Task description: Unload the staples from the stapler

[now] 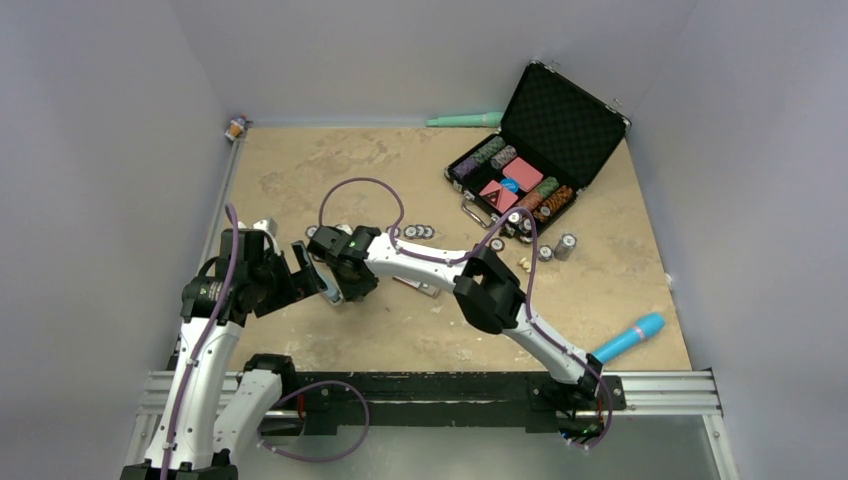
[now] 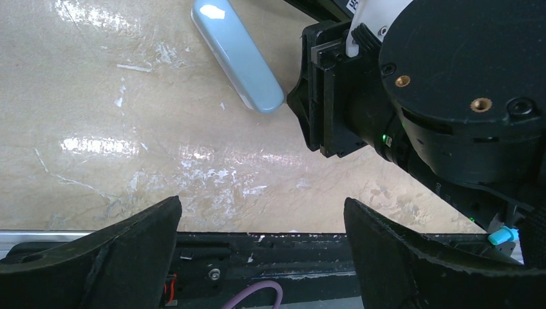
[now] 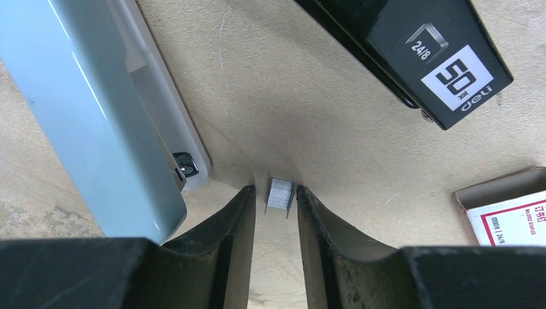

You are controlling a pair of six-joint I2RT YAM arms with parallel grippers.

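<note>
The staples (image 3: 281,196) lie on the table (image 3: 309,116) between the fingertips of the right gripper (image 3: 274,191), whose jaws are narrowed with a gap left on one side. The stapler (image 3: 412,45) lies apart, beyond them. The left gripper (image 2: 262,206) is spread wide and holds nothing.

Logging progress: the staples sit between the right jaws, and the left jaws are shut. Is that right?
Not quite: the left gripper has its jaws wide open, as the left wrist view shows. The staples do sit between the jaws of the right gripper.
</note>
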